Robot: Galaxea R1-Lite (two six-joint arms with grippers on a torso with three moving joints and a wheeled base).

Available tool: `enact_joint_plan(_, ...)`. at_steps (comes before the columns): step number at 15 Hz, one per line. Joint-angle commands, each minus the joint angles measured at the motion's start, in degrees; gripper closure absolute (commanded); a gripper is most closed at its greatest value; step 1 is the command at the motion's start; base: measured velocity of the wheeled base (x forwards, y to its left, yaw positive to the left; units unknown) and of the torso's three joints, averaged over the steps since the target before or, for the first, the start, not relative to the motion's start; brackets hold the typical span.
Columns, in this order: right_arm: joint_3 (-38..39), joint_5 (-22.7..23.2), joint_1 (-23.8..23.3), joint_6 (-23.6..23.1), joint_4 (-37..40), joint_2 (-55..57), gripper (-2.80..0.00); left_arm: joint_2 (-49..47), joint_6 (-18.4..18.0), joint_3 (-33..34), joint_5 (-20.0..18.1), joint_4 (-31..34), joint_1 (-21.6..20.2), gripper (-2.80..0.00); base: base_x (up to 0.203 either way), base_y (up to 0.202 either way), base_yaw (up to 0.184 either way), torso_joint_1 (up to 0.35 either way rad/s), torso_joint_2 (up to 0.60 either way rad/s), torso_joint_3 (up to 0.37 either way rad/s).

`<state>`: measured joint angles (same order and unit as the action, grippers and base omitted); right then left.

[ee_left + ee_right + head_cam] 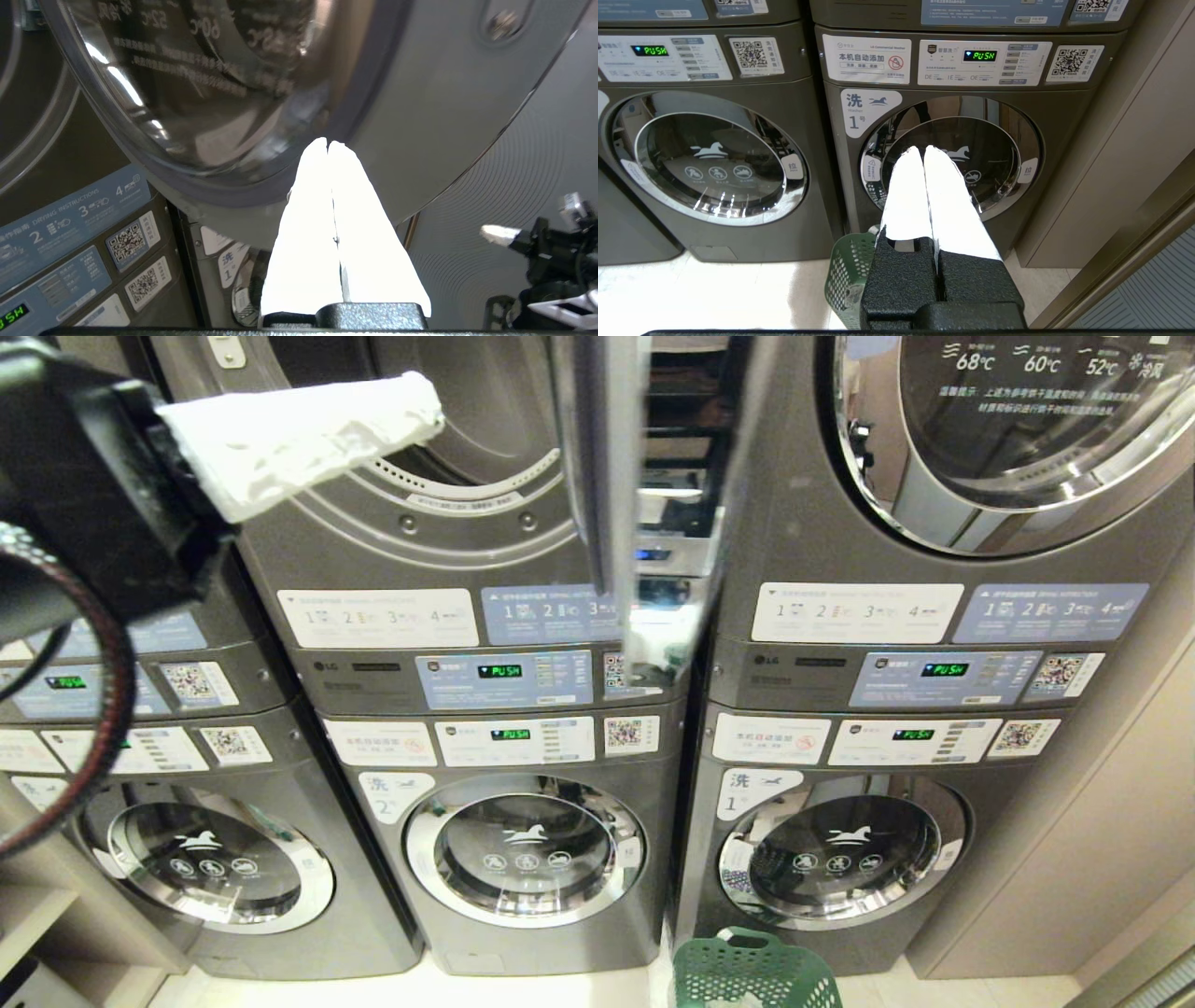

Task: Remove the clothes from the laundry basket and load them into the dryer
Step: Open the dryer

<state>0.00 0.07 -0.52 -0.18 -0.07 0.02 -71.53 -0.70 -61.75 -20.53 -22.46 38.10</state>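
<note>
We find the left gripper (pixel 425 406) raised high at the upper left of the head view, its white fingers (pixel 327 224) pressed together and holding nothing. It sits in front of the open drum mouth of the middle dryer (pixel 448 476), whose door (pixel 607 467) stands swung out edge-on to us. In the left wrist view the fingertips lie close before the chrome-rimmed glass of that door (pixel 196 93); whether they touch it we cannot tell.

The right gripper (pixel 923 151) hangs low, fingers shut and empty, pointed at the washer marked 1 (pixel 952 154). The laundry basket (pixel 752 971) stands on the floor just in front of that washer, ahead and to the left of the right gripper. Something pale (pixel 747 1001) shows inside it; we cannot make out which garment it is
</note>
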Motion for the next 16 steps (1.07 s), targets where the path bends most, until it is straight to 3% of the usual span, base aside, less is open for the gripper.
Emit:
enact_joint_plan(1,0.0,0.0,0.0,0.0,0.0,0.1,0.00,-2.4,-0.7,0.2,2.4,0.0,1.2,0.00,0.000,0.000,0.000,0.000,0.00,0.000)
enact_joint_plan(4,0.0,0.0,0.0,-0.1,0.0,0.1,0.00,2.6,-0.4,6.6,16.7,0.4,-1.0,0.00,0.000,0.000,0.000,0.000,0.00,0.000)
enact_joint_plan(7,0.0,0.0,0.0,-0.1,0.0,0.1,0.00,14.9,2.0,21.7,20.7,2.5,-5.0,0.00,0.000,0.000,0.000,0.000,0.00,0.000)
enact_joint_plan(9,0.0,0.0,0.0,-0.1,0.0,0.1,0.00,26.4,3.3,30.6,21.5,7.6,-7.0,0.00,0.000,0.000,0.000,0.000,0.00,0.000)
enact_joint_plan(10,0.0,0.0,0.0,-0.3,0.0,0.1,0.00,32.8,3.7,34.4,22.1,11.9,-8.1,0.00,0.000,0.000,0.000,0.000,0.00,0.000)
enact_joint_plan(13,0.0,0.0,0.0,-0.3,0.0,0.1,0.00,50.1,4.8,40.9,24.9,34.1,-11.9,0.00,0.000,0.000,0.000,0.000,0.00,0.000)
enact_joint_plan(15,0.0,0.0,0.0,-0.5,0.1,0.1,0.00,55.2,6.5,41.5,26.1,49.1,-16.1,0.00,0.000,0.000,0.000,0.000,0.00,0.000)
enact_joint_plan(16,0.0,0.0,0.0,-0.5,0.1,0.1,0.00,55.1,7.1,41.5,26.4,51.3,-20.0,0.00,0.000,0.000,0.000,0.000,0.00,0.000)
